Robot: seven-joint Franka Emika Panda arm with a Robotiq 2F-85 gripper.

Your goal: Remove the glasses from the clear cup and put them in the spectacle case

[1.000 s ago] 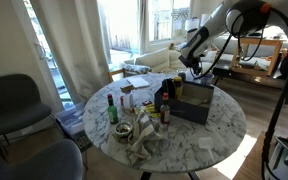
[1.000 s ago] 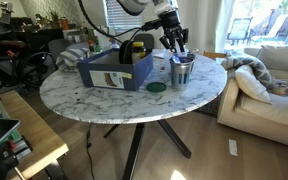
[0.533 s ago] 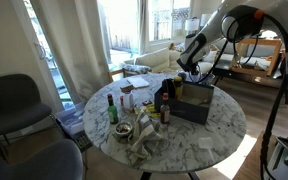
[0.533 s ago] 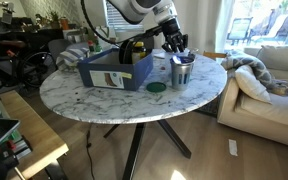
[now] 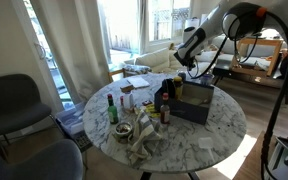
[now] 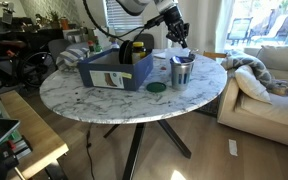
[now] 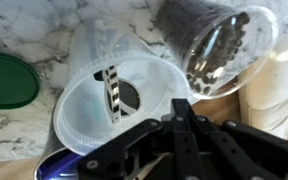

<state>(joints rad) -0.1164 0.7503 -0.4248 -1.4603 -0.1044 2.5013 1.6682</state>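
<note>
In the wrist view the clear cup (image 7: 104, 110) stands on the marble table with the glasses (image 7: 112, 92) inside it; a black-and-white striped arm shows. My gripper (image 7: 179, 108) hovers above the cup's rim with its fingers pressed together, and I see nothing between them. In both exterior views the gripper (image 6: 176, 30) (image 5: 181, 62) hangs a little above the cups (image 6: 181, 72). A shiny blue object (image 7: 56, 168) peeks in at the bottom left; I cannot tell whether it is the spectacle case.
A second clear cup with dark contents (image 7: 219, 45) stands beside the first. A green lid (image 7: 9, 80) lies on the table. A blue bin (image 6: 109, 72) sits mid-table. Bottles (image 5: 111, 108) and a crumpled cloth (image 5: 144, 145) crowd the far side.
The gripper has risen from the level of the cups' mouths to a little above them. The cups have not moved.
</note>
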